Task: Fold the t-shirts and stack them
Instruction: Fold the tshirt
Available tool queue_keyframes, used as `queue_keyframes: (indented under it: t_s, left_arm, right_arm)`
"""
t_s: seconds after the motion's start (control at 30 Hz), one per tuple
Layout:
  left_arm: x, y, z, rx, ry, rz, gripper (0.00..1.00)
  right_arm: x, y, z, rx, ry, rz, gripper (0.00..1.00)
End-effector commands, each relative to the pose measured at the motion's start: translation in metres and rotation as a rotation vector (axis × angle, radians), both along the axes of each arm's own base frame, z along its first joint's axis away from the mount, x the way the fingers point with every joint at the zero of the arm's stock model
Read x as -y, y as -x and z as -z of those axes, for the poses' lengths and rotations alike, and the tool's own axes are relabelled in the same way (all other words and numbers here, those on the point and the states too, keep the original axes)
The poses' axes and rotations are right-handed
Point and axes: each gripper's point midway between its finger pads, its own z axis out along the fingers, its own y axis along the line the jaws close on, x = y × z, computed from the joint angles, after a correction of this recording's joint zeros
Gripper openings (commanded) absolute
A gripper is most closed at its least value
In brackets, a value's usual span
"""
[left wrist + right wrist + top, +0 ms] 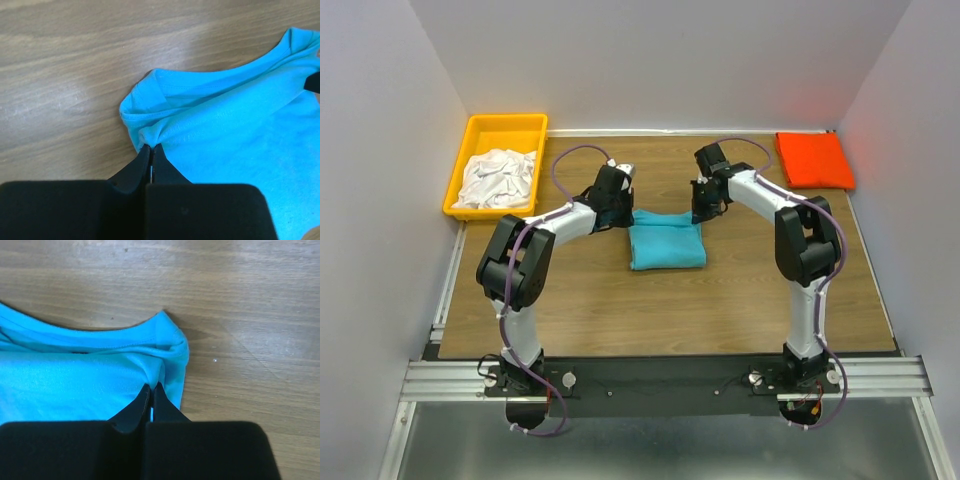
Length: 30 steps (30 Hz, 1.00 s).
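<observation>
Centre of the overhead view: a plain turquoise-blue t-shirt point(666, 245), unpatterned, its stitched hems the same hue in both wrist views. Upper right: a plain, bright orange-red t-shirt point(814, 160). Upper left: white t-shirts point(498, 178) in a yellow bin point(505, 122). The table point(720, 300) shows mid-brown wood grain with darker streaks. The arms point(565, 215) alternate black joints with white links and carry purple cables point(557, 170). The left gripper point(151, 150) and right gripper point(151, 389) are matte black. The walls point(660, 60) are pale grey-white; the rail point(450, 378) along the bottom is silver.
</observation>
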Motion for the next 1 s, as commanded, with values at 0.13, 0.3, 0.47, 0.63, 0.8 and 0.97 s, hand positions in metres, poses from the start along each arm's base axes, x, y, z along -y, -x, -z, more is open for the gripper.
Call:
queue_keyframes:
  t_s: [0.13, 0.3, 0.47, 0.63, 0.8, 0.97]
  left_arm:
    - [-0.004, -0.025, -0.047, 0.179, 0.011, -0.002, 0.00]
    - [0.001, -0.025, -0.025, 0.131, 0.020, 0.005, 0.00]
    - [0.002, -0.028, -0.007, 0.101, 0.008, -0.002, 0.06]
    - [0.003, -0.034, -0.014, 0.132, -0.003, 0.003, 0.13]
    - [0.009, -0.037, -0.044, 0.214, 0.022, 0.017, 0.26]
    - [0.009, -0.029, -0.067, 0.248, 0.055, 0.029, 0.56]
  right_arm:
    - [0.026, -0.022, -0.045, 0.181, 0.047, 0.143, 0.04]
    - [0.031, -0.016, -0.023, 0.144, 0.078, 0.156, 0.08]
    - [0.036, -0.007, -0.001, 0.099, 0.099, 0.178, 0.09]
    - [0.045, -0.007, -0.007, 0.126, 0.120, 0.237, 0.09]
    - [0.050, -0.007, -0.030, 0.175, 0.114, 0.263, 0.20]
    - [0.044, -0.002, -0.048, 0.196, 0.063, 0.244, 0.41]
